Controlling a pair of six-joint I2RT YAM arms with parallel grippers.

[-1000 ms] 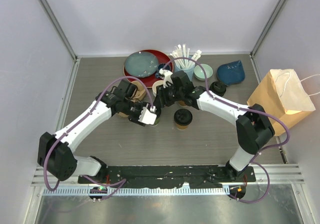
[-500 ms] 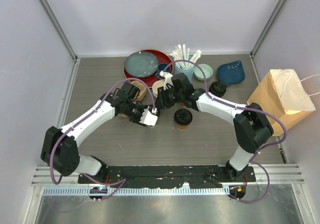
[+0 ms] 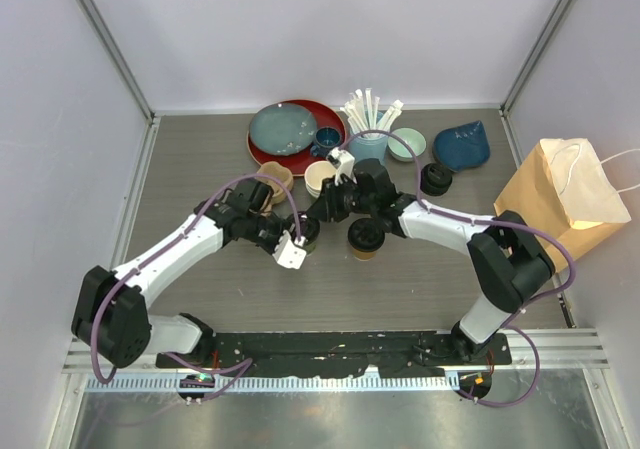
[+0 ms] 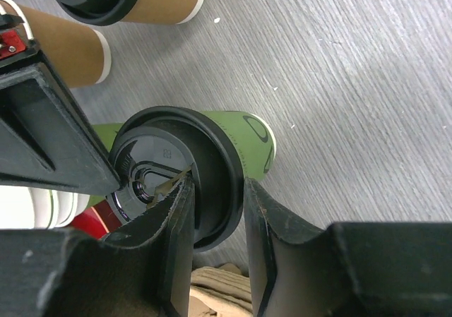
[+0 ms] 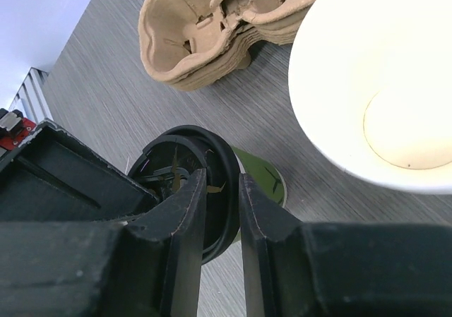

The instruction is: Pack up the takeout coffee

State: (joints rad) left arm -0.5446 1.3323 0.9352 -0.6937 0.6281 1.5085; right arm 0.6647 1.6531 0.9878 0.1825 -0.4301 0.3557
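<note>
The green takeout cup [image 3: 306,231] with its black lid [image 4: 176,165] stands mid-table between both grippers. My left gripper [image 4: 217,190] pinches the lid's rim, one finger on top and one outside. My right gripper [image 5: 222,190] clamps the same lid's rim [image 5: 226,183] from the opposite side. Seen from above, the left gripper [image 3: 298,239] and the right gripper [image 3: 316,219] meet over the cup. The brown takeout cup [image 3: 365,237] with a black lid stands just right of them, untouched.
A stack of pulp cup carriers [image 5: 212,27] and a lidless white cup [image 5: 381,77] sit right behind the green cup. A red tray [image 3: 262,154], a blue cup of straws [image 3: 368,141] and dishes line the back. A paper bag [image 3: 565,194] stands at the right.
Both pairs of jaws have narrowed onto the green cup's lid rim. The left wrist has shifted slightly toward the near edge, and the right gripper has come down over the cup.
</note>
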